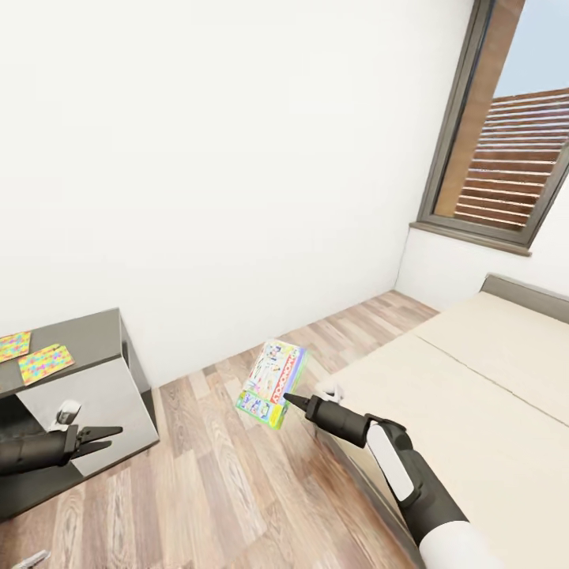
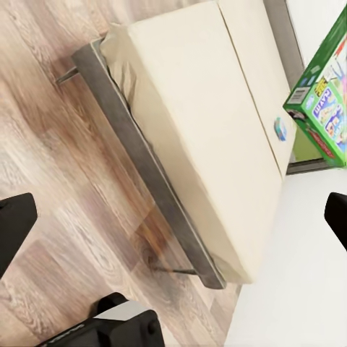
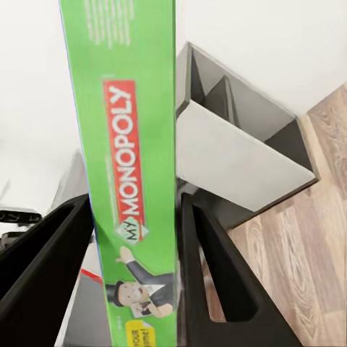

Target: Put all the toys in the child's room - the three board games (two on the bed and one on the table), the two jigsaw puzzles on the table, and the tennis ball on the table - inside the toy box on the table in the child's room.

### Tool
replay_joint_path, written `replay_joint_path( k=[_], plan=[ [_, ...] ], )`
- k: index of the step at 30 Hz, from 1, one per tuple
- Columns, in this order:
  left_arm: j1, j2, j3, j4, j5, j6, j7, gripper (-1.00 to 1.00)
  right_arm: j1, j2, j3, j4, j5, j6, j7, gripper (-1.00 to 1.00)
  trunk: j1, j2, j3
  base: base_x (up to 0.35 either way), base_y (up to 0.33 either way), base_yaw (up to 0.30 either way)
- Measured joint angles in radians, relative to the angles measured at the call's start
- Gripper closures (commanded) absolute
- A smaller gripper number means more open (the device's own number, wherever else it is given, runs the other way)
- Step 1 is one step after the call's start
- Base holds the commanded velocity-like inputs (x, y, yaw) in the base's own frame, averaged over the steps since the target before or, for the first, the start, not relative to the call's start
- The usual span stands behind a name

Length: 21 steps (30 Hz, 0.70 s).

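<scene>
Holding the green board game [image 1: 273, 382] upright between the clamped fingers of our right gripper [image 1: 294, 401], we carry it above the floor, beside the bed [image 1: 474, 395]. Our left gripper [image 1: 101, 438] hangs open and empty. At far left, two jigsaw puzzles [image 1: 35, 357] lie on the table [image 1: 87, 336], which is cut off; we cannot see the toy box.

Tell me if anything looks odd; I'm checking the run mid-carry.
Nothing looks wrong. The right gripper holds the green game box by its edge, tilted above the floor beside the bed. Two puzzles lie flat on the desk.
</scene>
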<state>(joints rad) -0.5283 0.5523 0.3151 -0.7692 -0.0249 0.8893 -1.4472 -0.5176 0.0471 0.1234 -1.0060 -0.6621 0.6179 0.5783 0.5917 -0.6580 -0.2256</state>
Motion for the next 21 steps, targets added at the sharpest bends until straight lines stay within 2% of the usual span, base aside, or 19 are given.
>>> replay_joint_path(
  k=[4,9,12,13,15,16,19,21],
  plan=[
    [0.0,0.001,0.0,-0.001,0.0,-0.003,-0.005,-1.0,0.0,-0.013,0.0,-0.001,-0.001,0.0,0.0,1.0,-0.015,0.028,0.013,0.0,0.0,0.291],
    [0.0,0.001,0.0,-0.002,0.004,-0.005,-0.02,-1.0,0.0,-0.016,0.0,-0.002,-0.001,0.0,0.001,1.0,-0.035,0.063,0.028,0.0,0.0,0.291],
    [0.0,0.002,0.0,-0.003,0.005,-0.005,-0.071,-1.0,0.0,-0.017,0.0,-0.003,-0.001,0.0,0.002,1.0,-0.046,0.084,0.038,0.0,0.0,0.292],
    [0.0,0.004,-0.001,-0.004,0.005,-0.006,-0.107,-1.0,0.0,-0.018,0.0,-0.003,-0.001,0.001,0.003,1.0,-0.05,0.091,0.041,0.0,0.0,0.292],
    [0.001,0.014,0.003,-0.007,0.006,-0.007,-0.119,-1.0,0.001,-0.022,0.0,-0.013,-0.004,0.002,0.009,1.0,-0.058,0.105,0.047,0.0,0.0,0.291],
    [0.001,0.026,0.006,-0.01,0.007,-0.007,-0.119,-1.0,0.001,-0.026,0.0,-0.029,-0.007,0.005,0.01,1.0,-0.062,0.112,0.05,0.0,0.0,0.292],
    [0.001,0.089,0.01,-0.016,0.023,-0.007,-0.119,-1.0,0.0,-0.038,-0.002,-0.124,-0.013,0.016,0.013,1.0,-0.073,0.133,0.06,0.0,0.0,0.292],
    [0.003,0.123,0.011,-0.017,0.07,-0.007,-0.119,-1.0,0.011,-0.058,-0.004,-0.203,-0.012,0.029,0.013,1.0,-0.081,0.147,0.066,0.0,0.0,0.292]
  ],
)
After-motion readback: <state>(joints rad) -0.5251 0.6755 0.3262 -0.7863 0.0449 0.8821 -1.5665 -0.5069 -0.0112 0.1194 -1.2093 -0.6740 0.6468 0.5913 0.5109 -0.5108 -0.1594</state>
